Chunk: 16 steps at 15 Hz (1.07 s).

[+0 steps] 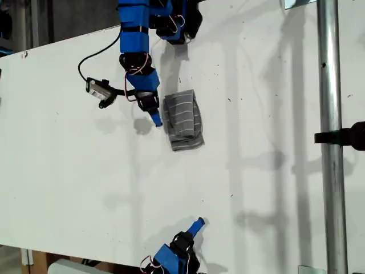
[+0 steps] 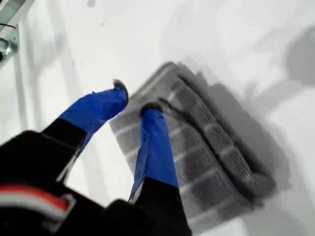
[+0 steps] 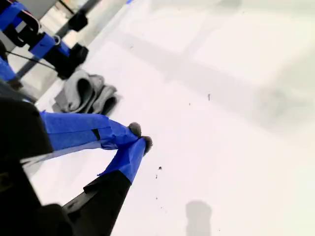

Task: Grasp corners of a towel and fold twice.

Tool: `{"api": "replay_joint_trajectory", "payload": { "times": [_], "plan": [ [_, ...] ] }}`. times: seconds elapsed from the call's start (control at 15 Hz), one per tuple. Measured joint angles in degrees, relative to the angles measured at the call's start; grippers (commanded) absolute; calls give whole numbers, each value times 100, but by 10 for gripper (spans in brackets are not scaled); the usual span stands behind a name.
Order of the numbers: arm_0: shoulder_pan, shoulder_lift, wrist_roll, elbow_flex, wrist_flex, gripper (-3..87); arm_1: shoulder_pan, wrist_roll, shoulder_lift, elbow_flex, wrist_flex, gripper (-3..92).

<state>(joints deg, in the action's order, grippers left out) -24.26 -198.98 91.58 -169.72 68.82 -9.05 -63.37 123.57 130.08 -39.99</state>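
Observation:
The towel (image 1: 183, 120) lies folded into a small thick grey striped rectangle on the white table (image 1: 68, 182). Its layered folds show in the first wrist view (image 2: 206, 147), and it appears far off in the second wrist view (image 3: 86, 93). My first gripper (image 1: 157, 120) hovers just beside the towel's edge on the exterior view's left; its blue fingers (image 2: 135, 100) stand slightly open with nothing between them. My second gripper (image 1: 199, 221) hovers near the table's near edge, well away from the towel, its tips (image 3: 140, 136) shut together on nothing. Single corners are hard to tell apart in the folds.
A metal pole (image 1: 328, 137) with a black clamp (image 1: 342, 137) runs down the exterior view's right. A small camera on a black cable (image 1: 98, 88) hangs off the first arm at the exterior view's left. Bare table surrounds the towel.

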Motion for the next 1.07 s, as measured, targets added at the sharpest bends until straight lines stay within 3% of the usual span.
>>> {"api": "replay_joint_trajectory", "payload": {
  "times": [0.27, 0.33, 0.47, 0.6, 0.73, 0.93, 1.07],
  "plan": [
    [853, 0, 185, -527, 378, -23, 0, -1644, 4685, 2760, -3243, -3],
    [1011, 0, 229, -765, 396, -26, 0, -1907, 5836, 3287, -3727, -3],
    [1301, -9, 334, -853, 501, -23, 114, -2514, 6249, 3612, -4087, 106],
    [1459, -9, 448, -879, 519, -23, 35, -2716, 6451, 3630, -4228, 106],
    [1468, -9, -466, -879, 519, -23, -272, -2338, 6460, 3630, -4307, 106],
    [1424, -9, -3419, -879, 519, -26, -483, -2294, 6460, 3630, -4324, 106],
    [1441, -9, -3560, -879, 519, -26, -483, -2294, 6460, 3630, -4324, 106]
  ]
}}
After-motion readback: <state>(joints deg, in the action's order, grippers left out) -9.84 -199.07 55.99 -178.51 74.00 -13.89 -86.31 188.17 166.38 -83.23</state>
